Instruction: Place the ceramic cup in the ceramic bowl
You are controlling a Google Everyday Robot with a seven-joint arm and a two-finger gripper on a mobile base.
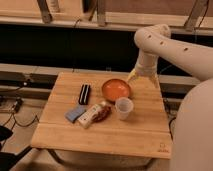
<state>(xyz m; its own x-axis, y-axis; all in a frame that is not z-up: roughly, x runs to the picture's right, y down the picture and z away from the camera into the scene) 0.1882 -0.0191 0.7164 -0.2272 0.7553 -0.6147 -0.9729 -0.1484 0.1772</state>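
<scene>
While claw hangs beside bowl, cup stands upright

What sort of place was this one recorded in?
Likely a robotics lab or workshop, not a home: a plain wooden table standing alone, loose cables on the floor at the picture's left, and a long bench behind. The gripper hangs by the table's far edge, beside the ceramic bowl.

Your wooden table carries a black bar w/ a blue pad in front, a brown-and-white packet, and the ceramic cup (upright) just in front of the ceramic bowl. The claw hangs over the back edge, beside the bowl.
</scene>
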